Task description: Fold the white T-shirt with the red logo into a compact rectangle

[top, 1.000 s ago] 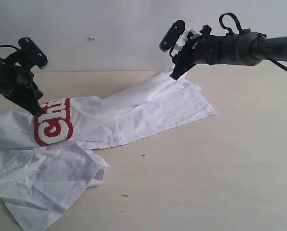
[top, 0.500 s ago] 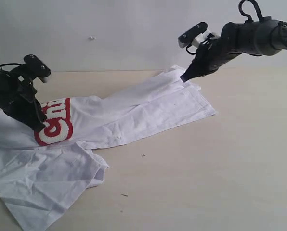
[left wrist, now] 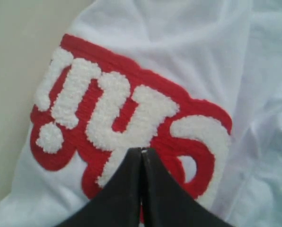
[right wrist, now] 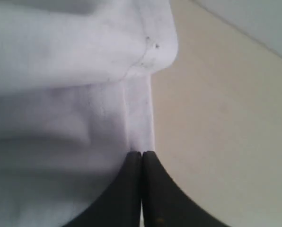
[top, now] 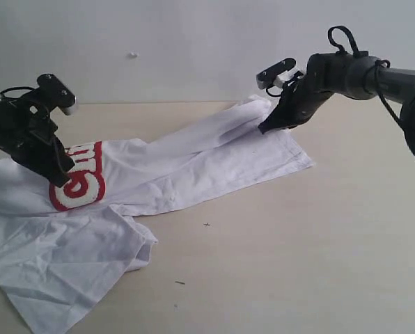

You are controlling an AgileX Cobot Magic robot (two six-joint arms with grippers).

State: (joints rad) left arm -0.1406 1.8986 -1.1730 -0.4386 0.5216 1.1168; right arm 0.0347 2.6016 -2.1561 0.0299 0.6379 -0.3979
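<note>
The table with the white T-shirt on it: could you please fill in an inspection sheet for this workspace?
Surface: beige table, a few tiny dark specks.
Job's things: white T-shirt lies rumpled and partly folded over; red logo half showing.
Clutter: nothing seen.
Grippers: left gripper shut and empty above the white T-shirt at the logo; right gripper shut on a hem of it.
Cables: black cable loops over the right arm; another by the left arm.
Surroundings: plain pale wall with one small mark.
</note>
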